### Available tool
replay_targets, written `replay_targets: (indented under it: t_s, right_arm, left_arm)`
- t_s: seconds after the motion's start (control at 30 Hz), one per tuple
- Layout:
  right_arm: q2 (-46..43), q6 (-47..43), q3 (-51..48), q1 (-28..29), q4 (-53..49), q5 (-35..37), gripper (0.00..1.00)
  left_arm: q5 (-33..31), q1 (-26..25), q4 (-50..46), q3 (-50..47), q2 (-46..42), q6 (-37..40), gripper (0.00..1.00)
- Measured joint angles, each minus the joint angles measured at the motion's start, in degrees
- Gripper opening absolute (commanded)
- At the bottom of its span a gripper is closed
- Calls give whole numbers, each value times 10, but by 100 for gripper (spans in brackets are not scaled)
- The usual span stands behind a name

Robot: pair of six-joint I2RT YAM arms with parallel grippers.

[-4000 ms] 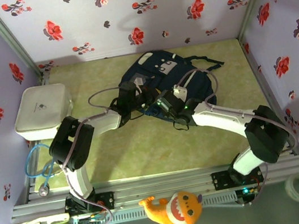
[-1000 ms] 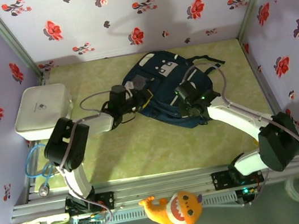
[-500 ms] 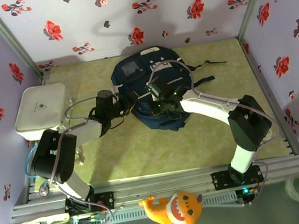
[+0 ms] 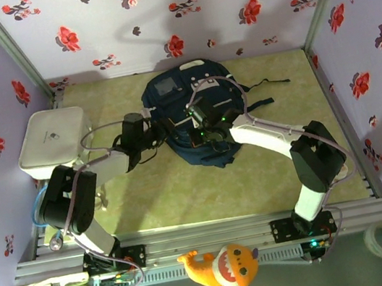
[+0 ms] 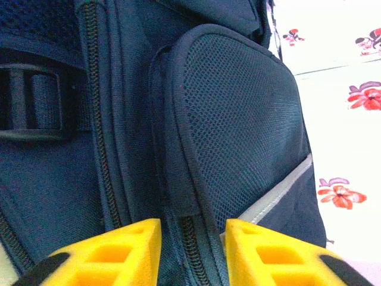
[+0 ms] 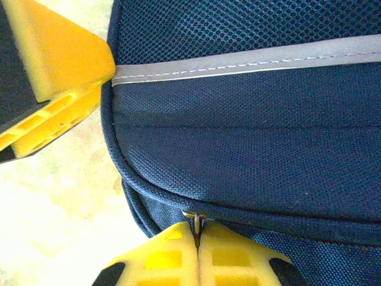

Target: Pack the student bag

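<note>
1. Green-yellow matting covers the table, with flowered panels standing around it.
2. Navy fabric comes next: the student bag lies on the matting toward twelve o'clock from the table's middle. Its grey patch faces up and its dark straps trail off toward three o'clock.
3. We find a white rounded box at nine o'clock from the bag, well apart from it, at the table's left edge.
4. The left gripper meets the bag at about its eight o'clock side. Its yellow fingers stand apart, and a zip line of the bag runs up between them beside a mesh pocket. We cannot tell whether the fingers press the cloth.
5. The right gripper sits over the bag's middle, toward six o'clock, with its two fingers closed flat together.
6. Smallest of all is the zip pull — a little metal tab clamped between those closed fingers, below a grey-white stripe. In the right wrist view one yellow finger of the left gripper touches that stripe's end at ten o'clock.
</note>
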Motion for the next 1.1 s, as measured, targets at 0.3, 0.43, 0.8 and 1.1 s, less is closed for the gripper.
replay_targets:
  t_s: [0.3,0.43,0.8,1.1]
  right_arm:
    - [0,7,0,0,5,-2,0]
    - [0,8,-1,0,6,-2,0]
    - [0,8,-9,0,12,-2,0]
    - [-53,33,-63,1,5,103,0]
  left_arm:
    - [-4,0,-21,10,-4,15,34]
    - [2,-1,-28,30,1,19,29]
    - [8,-5,-33,50,40,20,21]
    - [3,-13,-51,60,41,28,8]
